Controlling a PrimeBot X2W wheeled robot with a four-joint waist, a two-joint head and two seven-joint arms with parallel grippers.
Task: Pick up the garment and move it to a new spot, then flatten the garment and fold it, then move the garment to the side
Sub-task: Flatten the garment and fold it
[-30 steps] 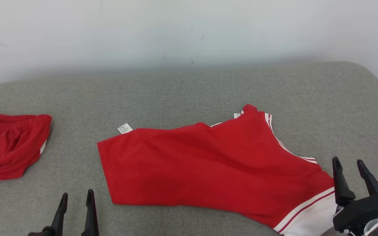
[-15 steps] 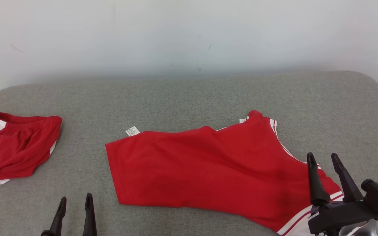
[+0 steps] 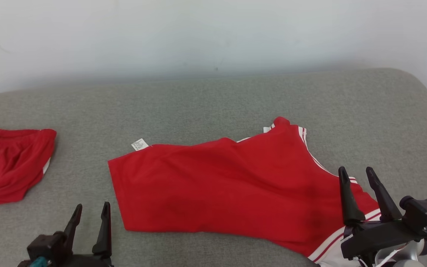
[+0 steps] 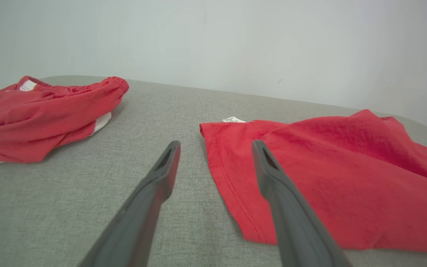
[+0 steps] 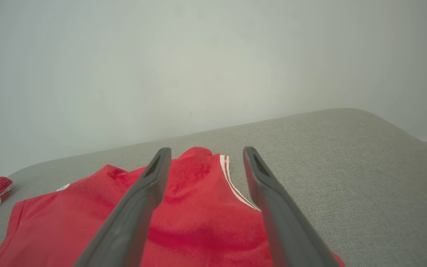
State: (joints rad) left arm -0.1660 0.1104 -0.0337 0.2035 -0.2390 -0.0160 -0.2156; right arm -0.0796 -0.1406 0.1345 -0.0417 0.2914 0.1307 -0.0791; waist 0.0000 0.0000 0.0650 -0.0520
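The garment (image 3: pixel 228 185) is matt red cloth, white-trimmed — its label (image 3: pixel 139 144) looks papery. The cushion (image 3: pixel 213 104) is coarse grey weave. The left gripper (image 3: pixel 92 204) and right gripper (image 3: pixel 356 168) look like matt dark plastic.

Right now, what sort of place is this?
Likely an indoor clothes-folding station: a grey padded top against a bare white wall, with a red shirt and red shorts laid on it.
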